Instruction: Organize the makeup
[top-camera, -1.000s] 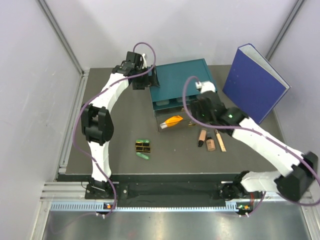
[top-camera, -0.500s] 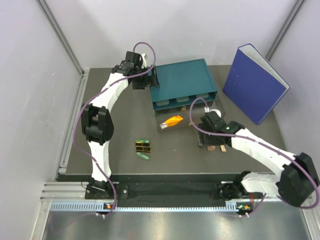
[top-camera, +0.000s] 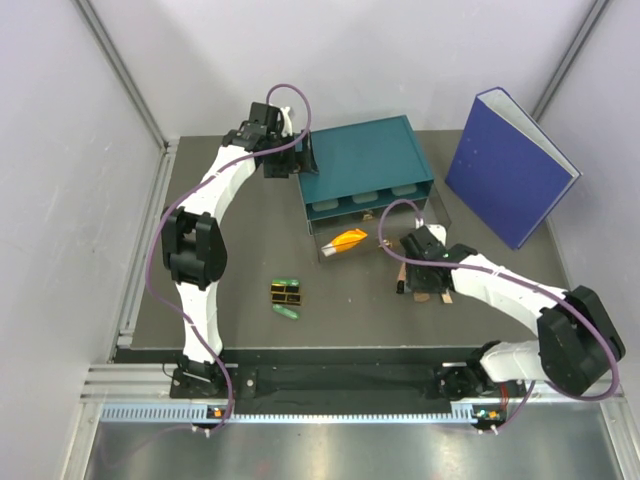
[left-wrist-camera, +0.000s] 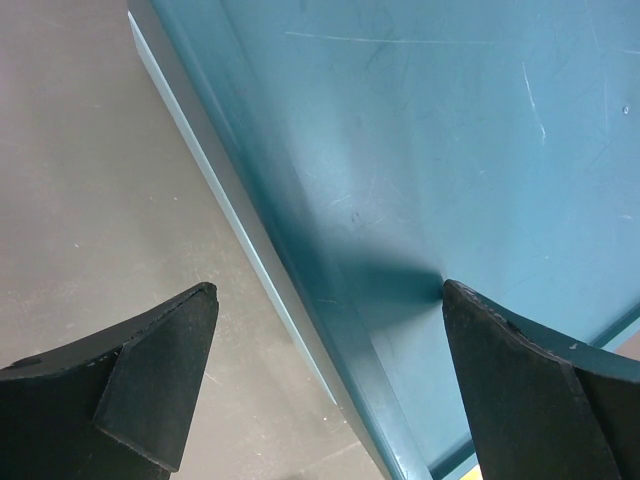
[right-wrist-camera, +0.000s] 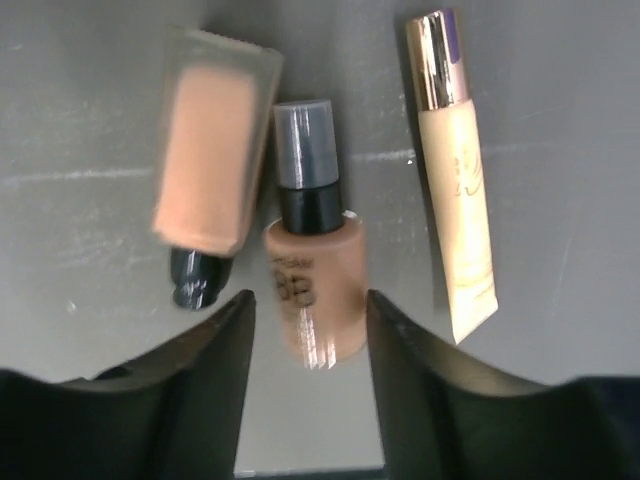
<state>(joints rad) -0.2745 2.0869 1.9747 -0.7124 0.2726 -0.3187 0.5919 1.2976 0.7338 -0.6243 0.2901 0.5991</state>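
The left fingers (top-camera: 305, 160) are seen spread open at the back left corner of the teal drawer box (top-camera: 365, 158). In the left wrist view one finger is over the desk (top-camera: 250, 250) and the other over the box top, with the box edge running between them. Nothing is grasped, and contact with the box cannot be told. The right fingers (top-camera: 423, 285) are lowered over the group of three cosmetics right of centre, near the front of the box. They are closing, and in the right wrist view they are set either side of the brown foundation bottle (right-wrist-camera: 312, 265), which lies flat with its grey-and-black cap pointing away from the wrist. Only a thin gap shows at each side, so it cannot be told whether the bottle is touched. A peach tube (right-wrist-camera: 215, 165) with a dark cap lies just beside the bottle on one side, slightly tilted. A tan tube (right-wrist-camera: 460, 220) with a gold cap lies near it on the other side, apart from it. The orange tube (top-camera: 347, 242) lies just in front of the box front, seemingly inside a clear tray, though this cannot be confirmed. The black-and-gold cases (top-camera: 286, 293) lie on the desk left of centre, with green capsules (top-camera: 288, 281) just behind and just in front of them. A blue binder (top-camera: 510, 165) stands upright at the back right.
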